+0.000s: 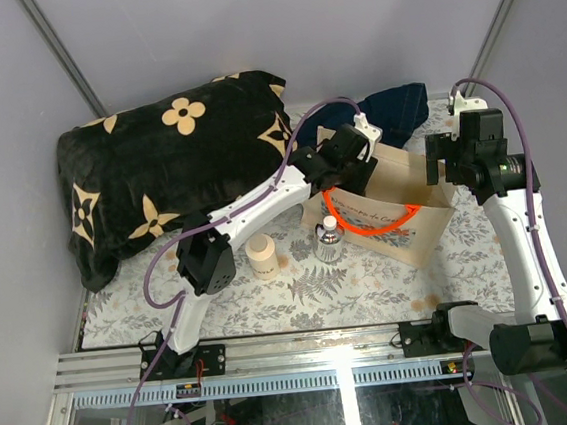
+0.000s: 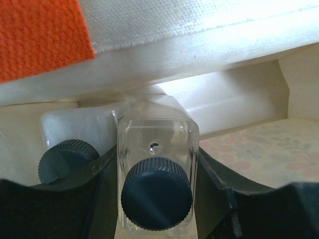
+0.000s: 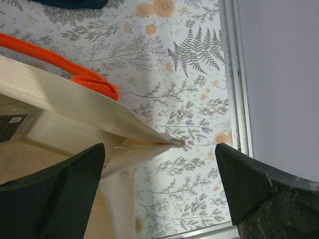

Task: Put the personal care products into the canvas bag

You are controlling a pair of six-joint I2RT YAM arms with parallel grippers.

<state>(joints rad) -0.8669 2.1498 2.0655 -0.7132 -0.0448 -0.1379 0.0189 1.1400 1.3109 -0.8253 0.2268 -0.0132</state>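
Observation:
The canvas bag (image 1: 410,222) stands open at the right of the table, its orange handle (image 1: 365,220) hanging over the front. My left gripper (image 1: 362,162) reaches into it. In the left wrist view it (image 2: 157,172) is shut on the clear bottle with dark cap (image 2: 157,149) inside the bag. The white bottle with dark cap (image 2: 75,134) lies beside it on the left. The beige jar (image 1: 262,257) and the faceted white-capped bottle (image 1: 328,240) stand on the table left of the bag. My right gripper (image 1: 438,167) (image 3: 159,149) is open, straddling the bag's corner (image 3: 174,141).
A black blanket with cream flower motifs (image 1: 169,173) lies at the back left. A dark navy cloth (image 1: 394,111) lies behind the bag. The table's metal edge rail (image 3: 232,74) and a grey wall run close by on the right.

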